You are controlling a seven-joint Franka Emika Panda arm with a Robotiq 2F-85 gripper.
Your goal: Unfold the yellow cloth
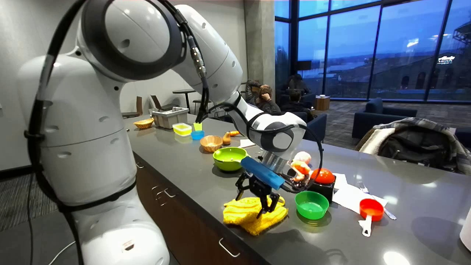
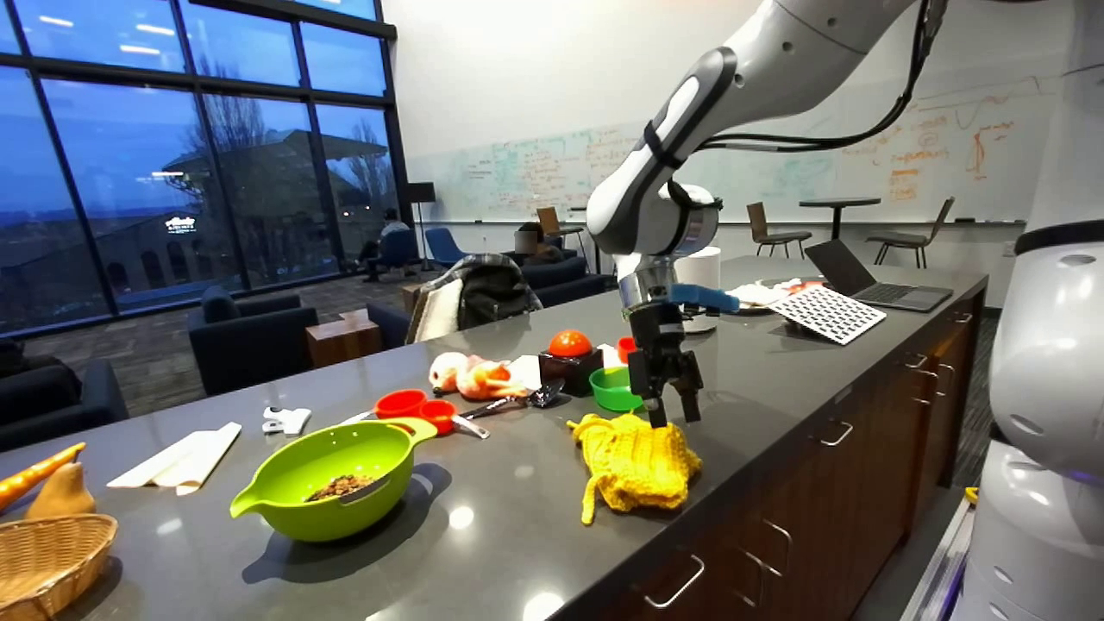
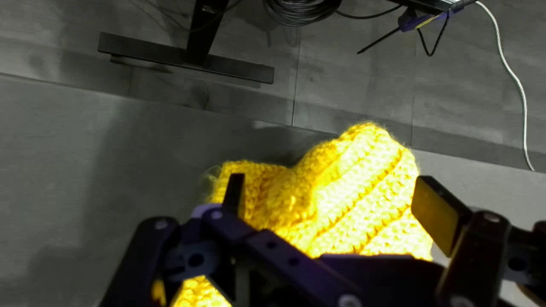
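Tall windows, deep blue, rose well beyond the claw, and in an exterior view a whiteboard scrawled in orange and green ran along the pale wall behind it. Beneath the claw stretched the long grey surface, glossy with bright reflections, set over dark wooden cabinets. A white arm reached over the surface, bearing the claw at its end. Across the carpet, far from the claw, stood dark armchairs, and a coat was draped somewhat nearer, past the surface's far side. On the surface, well away from the claw, sat a grey bin and, in the opposite direction, a laptop with its lid up. A lime-green bowl holding brown bits stood between the bin and the claw. The yellow cloth was bunched below the claw, close to the surface's edge. The claw itself was released, its fingers spread wide over the cloth; whether the tips touched the knit could not be told. Near the claw stood a black box with a red dome and, closer, a green cup; farther out lay a red measuring cup and a fork.
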